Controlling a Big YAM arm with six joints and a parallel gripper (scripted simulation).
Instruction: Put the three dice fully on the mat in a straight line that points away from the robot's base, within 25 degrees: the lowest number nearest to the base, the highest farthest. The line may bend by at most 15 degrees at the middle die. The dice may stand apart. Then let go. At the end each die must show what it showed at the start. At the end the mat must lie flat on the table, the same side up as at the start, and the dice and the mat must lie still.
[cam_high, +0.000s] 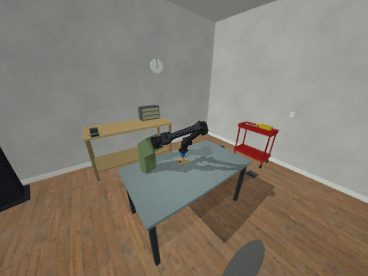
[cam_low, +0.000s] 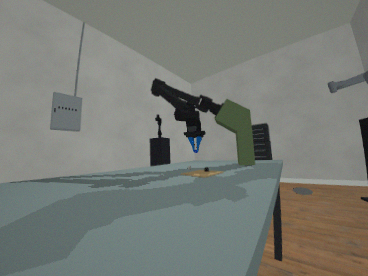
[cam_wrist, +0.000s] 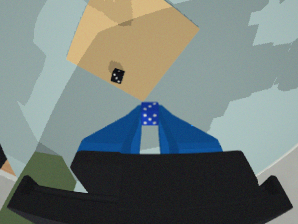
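In the wrist view my gripper (cam_wrist: 149, 110) is shut on a blue die (cam_wrist: 150, 113) with white pips, held well above the table. Below it lies the tan mat (cam_wrist: 131, 36), flat on the grey table. A black die (cam_wrist: 117, 75) with white pips sits on the mat near its nearer edge. In the exterior view the gripper (cam_low: 195, 146) hangs high over the mat (cam_low: 202, 173), and the black die (cam_low: 205, 169) shows as a small dark spot on it. In the top view the gripper (cam_high: 183, 154) is above the mat (cam_high: 183, 161). A third die is not visible.
The green robot base (cam_high: 146, 156) stands at the table's back left edge. A wooden shelf bench (cam_high: 127, 135) and a red cart (cam_high: 256, 140) stand beyond the table. A dark stand (cam_low: 160, 150) is behind the table in the exterior view.
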